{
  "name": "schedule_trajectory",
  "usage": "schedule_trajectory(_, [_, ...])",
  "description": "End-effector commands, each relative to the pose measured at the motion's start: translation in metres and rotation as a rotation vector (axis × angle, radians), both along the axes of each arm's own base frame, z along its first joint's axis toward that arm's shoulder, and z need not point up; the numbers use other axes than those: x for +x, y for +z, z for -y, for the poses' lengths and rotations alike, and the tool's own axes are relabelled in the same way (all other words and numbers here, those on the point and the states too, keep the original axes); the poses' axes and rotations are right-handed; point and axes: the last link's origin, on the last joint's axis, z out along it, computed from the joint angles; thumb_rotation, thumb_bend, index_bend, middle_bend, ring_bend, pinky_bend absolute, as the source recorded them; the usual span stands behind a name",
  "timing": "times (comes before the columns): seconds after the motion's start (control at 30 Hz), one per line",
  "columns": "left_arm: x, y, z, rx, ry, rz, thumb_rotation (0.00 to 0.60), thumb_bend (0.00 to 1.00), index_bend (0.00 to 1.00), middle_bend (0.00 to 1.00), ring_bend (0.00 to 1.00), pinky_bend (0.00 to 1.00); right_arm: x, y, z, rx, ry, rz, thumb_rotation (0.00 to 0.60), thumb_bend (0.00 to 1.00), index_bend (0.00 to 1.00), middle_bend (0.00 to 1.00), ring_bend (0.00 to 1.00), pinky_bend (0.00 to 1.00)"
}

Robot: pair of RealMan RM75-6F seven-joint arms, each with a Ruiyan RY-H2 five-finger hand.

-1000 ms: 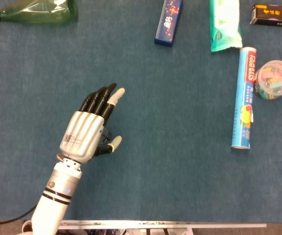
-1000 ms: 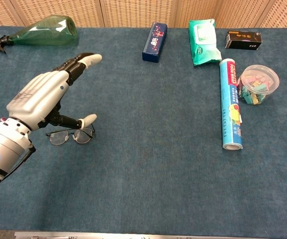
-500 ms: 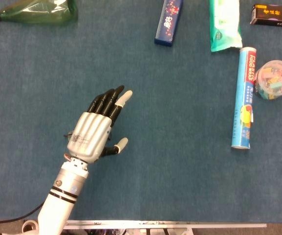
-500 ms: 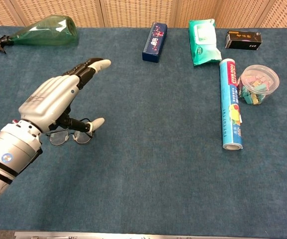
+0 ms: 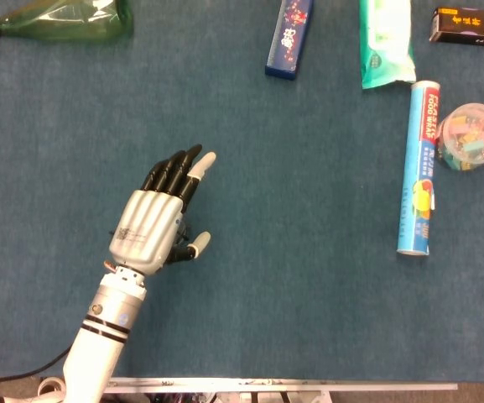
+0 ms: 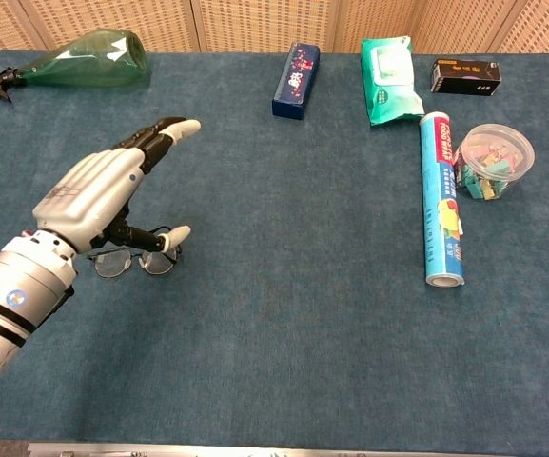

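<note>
**Left hand over the glasses, no grip yet**

Blue cloth table: everything else sits far off, along the back edge and the right side, so there's free room around the hand.

Left hand: hovers palm down, fingers straight and pressed side by side, thumb stuck out apart. Holds nothing. Right hand not in either view.

Eyeglasses: flat on the cloth just under the palm, at about 3 o'clock from the wrist in the chest view; the head view hides them almost entirely under the hand.

My read on doing this well: thin wire frame, low on the cloth. Come down slowly, bring the thumb to the near rim and fingertips to the far one, pinch at the bridge, not the lenses. Keep the chest camera as reference.
</note>
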Motion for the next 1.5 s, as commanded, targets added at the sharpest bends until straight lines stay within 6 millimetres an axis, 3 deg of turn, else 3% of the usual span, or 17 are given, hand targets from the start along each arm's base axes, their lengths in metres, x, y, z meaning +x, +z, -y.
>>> schedule_trajectory(0.03, [-0.001, 0.000, 0.000, 0.000, 0.003, -0.003, 0.600, 0.25, 0.01, 0.00, 0.00, 0.09, 0.000, 0.000, 0.000, 0.000, 0.001, 0.000, 0.600, 0.02, 0.43, 0.40, 0.30, 0.58])
schedule_trajectory(1.17, [-0.029, -0.007, -0.012, 0.022, 0.120, -0.041, 0.600, 0.25, 0.01, 0.00, 0.00, 0.09, 0.000, -0.004, 0.001, 0.014, 0.000, -0.006, 0.600, 0.02, 0.43, 0.40, 0.30, 0.58])
schedule_trajectory(1.5, [-0.020, -0.003, 0.000, -0.028, 0.098, -0.001, 0.600, 0.25, 0.01, 0.00, 0.00, 0.09, 0.001, -0.004, 0.001, 0.014, 0.001, -0.007, 0.600, 0.02, 0.43, 0.40, 0.30, 0.58])
